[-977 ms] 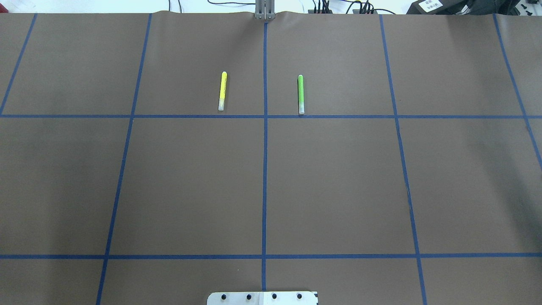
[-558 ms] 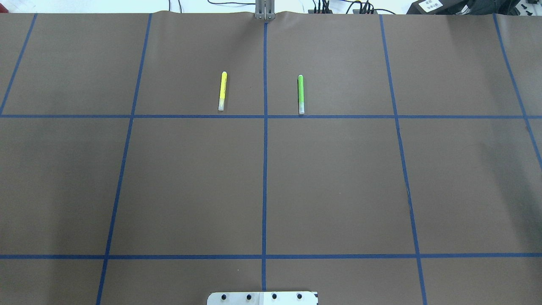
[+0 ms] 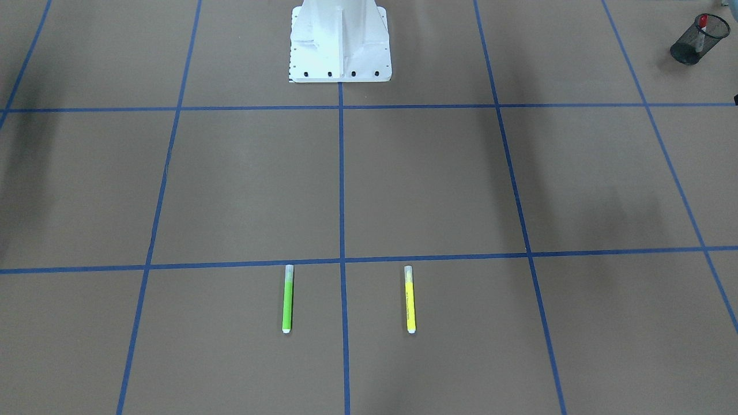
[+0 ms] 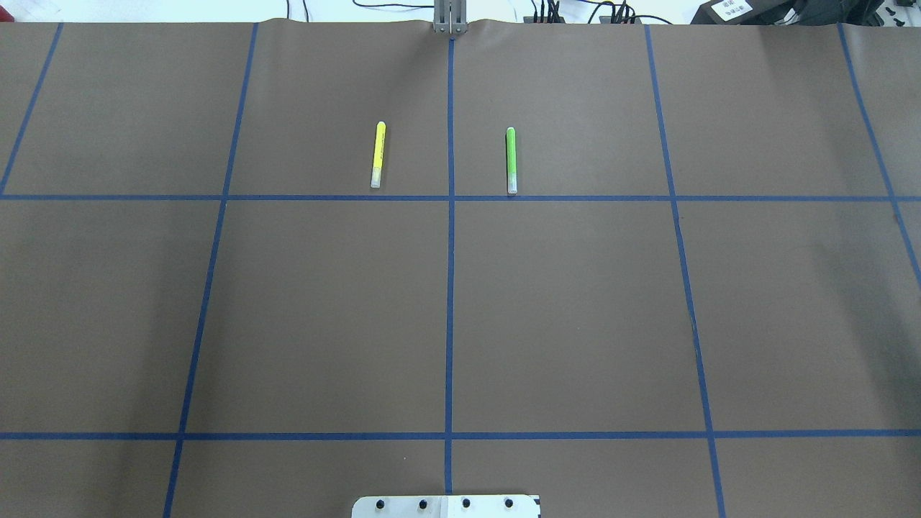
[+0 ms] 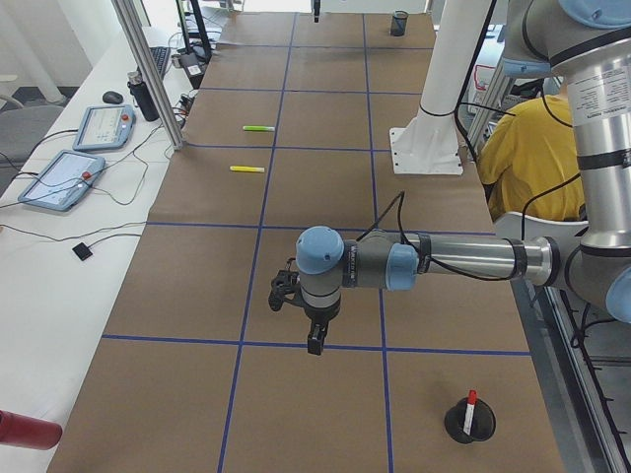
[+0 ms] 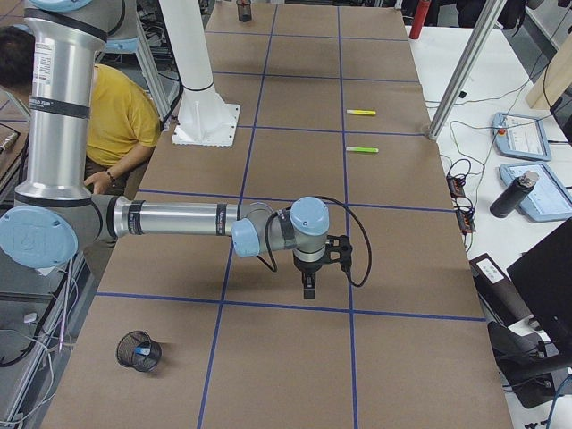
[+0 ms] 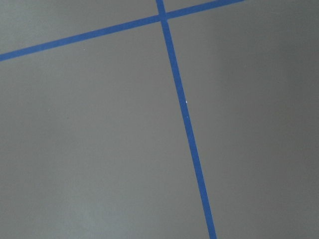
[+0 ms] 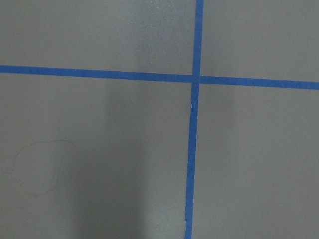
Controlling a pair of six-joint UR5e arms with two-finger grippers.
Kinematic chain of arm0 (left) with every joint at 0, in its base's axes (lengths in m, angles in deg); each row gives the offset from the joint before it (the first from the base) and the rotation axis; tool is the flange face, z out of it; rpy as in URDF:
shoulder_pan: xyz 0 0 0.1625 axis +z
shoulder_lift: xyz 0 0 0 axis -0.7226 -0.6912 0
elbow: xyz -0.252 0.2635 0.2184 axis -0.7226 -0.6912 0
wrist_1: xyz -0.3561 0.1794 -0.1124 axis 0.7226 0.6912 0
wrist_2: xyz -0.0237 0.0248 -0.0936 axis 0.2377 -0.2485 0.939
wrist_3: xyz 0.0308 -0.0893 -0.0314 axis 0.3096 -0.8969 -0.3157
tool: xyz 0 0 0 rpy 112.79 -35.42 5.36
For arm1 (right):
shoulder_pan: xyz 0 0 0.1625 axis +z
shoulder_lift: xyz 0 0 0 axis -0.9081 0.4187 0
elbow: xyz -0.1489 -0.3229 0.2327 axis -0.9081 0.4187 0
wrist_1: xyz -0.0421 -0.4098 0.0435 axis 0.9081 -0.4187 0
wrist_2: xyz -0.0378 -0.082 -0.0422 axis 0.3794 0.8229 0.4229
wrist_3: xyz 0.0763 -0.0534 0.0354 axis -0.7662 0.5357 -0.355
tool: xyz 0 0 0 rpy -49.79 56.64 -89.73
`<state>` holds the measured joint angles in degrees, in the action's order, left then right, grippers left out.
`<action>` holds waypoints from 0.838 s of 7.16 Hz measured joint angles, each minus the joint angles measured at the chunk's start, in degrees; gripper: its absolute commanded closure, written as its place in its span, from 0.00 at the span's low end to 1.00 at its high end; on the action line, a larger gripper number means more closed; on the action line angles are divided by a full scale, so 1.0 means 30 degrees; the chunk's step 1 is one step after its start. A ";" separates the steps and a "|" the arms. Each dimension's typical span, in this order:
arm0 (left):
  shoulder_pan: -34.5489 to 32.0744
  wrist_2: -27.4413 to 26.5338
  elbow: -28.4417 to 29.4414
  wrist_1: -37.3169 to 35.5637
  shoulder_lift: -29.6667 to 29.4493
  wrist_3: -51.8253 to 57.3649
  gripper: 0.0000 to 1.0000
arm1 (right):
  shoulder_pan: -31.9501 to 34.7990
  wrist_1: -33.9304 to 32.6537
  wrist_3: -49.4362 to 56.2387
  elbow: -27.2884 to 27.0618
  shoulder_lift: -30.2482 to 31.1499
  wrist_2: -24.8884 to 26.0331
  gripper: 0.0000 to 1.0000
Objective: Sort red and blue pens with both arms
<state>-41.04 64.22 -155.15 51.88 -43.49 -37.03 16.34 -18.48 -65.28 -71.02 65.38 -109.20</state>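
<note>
The red pen stands in a black mesh cup far out to the left of the robot's white base. On that side, the left arm stretches level over the brown counter. The left tool points down above blue tape, and whether it is spread or pressed together cannot be told. Ahead of the base, the yellow marker and green marker lie exactly where they lay a second ago, either side of the centre tape line. Right of the base, the right arm mirrors the pose, and the state of the right tool is equally unreadable. The blue pen sits in a second mesh cup.
</note>
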 measured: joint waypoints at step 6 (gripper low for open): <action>0.0071 -0.0090 -0.0376 -0.0001 -0.0108 0.0061 0.00 | 0.0004 0.0013 0.0047 -0.0110 0.0013 -0.0070 0.00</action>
<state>-40.83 63.95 -156.27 51.88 -43.81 -36.85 16.35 -18.44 -65.13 -71.35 65.42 -109.40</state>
